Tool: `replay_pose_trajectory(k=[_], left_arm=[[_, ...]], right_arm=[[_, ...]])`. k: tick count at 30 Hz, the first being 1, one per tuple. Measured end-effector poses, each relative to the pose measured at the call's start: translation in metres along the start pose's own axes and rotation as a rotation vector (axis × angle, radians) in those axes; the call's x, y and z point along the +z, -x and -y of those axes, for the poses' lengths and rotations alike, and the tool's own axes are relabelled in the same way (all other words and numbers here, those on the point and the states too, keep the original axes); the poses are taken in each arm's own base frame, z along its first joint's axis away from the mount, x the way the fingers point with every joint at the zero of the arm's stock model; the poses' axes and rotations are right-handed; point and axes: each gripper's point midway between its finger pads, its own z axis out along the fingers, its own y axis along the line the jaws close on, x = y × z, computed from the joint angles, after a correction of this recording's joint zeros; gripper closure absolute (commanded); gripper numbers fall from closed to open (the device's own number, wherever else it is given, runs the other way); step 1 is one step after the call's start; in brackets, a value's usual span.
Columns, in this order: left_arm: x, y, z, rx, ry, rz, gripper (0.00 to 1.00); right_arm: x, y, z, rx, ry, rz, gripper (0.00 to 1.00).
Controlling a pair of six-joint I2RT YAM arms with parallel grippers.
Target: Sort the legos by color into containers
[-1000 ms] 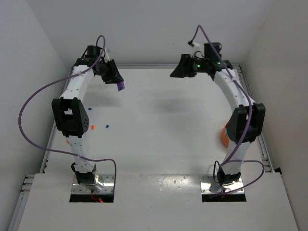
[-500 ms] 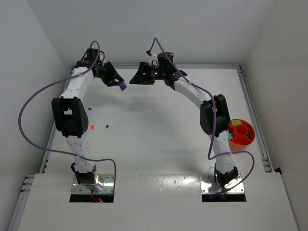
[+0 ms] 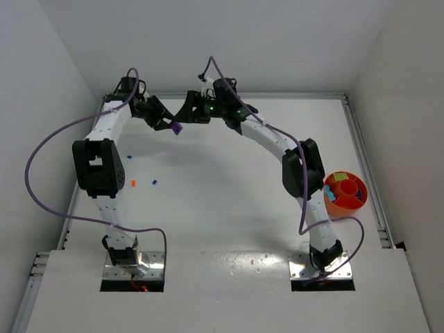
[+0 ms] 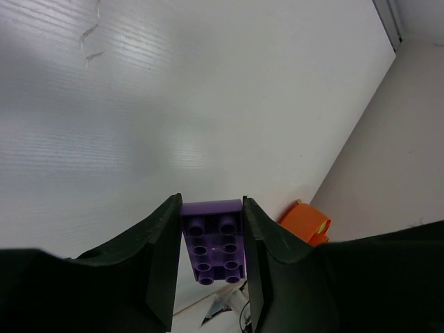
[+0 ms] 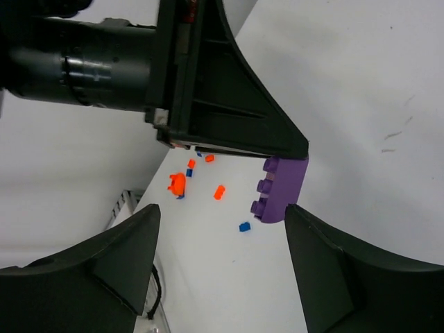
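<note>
Purple brick (image 4: pixel 212 243) points lengthwise out of the left tool (image 4: pixel 210 208) gripping it; right tool (image 5: pixel 220 222) gapes.

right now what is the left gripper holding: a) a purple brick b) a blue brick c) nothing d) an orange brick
A: in the left wrist view the left gripper is closed on the purple brick, its two fingers pressed against the brick's sides.
</note>
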Motion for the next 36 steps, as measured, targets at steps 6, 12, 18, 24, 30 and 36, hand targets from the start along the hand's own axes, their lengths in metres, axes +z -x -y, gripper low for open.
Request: replay_pose_trajectory(k=[6, 12, 18, 24, 30, 36], left_arm=[[-0.004, -0.005, 0.005, -0.009, -0.024, -0.012, 1.0], [-0.009, -0.005, 0.013, -0.009, -0.049, -0.007, 1.0], [-0.012, -0.005, 0.016, -0.011, -0.063, -0.005, 1.0], [-0.012, -0.005, 0.018, -0.011, -0.075, -0.008, 1.0], [-0.014, -0.004, 0.021, -0.012, -0.092, -0.011, 1.0], [-0.013, -0.006, 0.021, -0.022, -0.102, -0.019, 1.0]], right_arm=[[0.008, -0.014, 0.019, 0.05, -0.066, -0.019, 0.24], [0.008, -0.018, 0.028, 0.077, -0.108, -0.023, 0.24], [0.008, -0.019, 0.028, 0.082, -0.11, -0.025, 0.38], [0.011, -0.024, 0.021, 0.082, -0.097, -0.035, 0.44], [0.014, -0.028, 0.014, 0.077, -0.078, -0.045, 0.47], [0.016, -0.031, 0.016, 0.08, -0.077, -0.05, 0.51]])
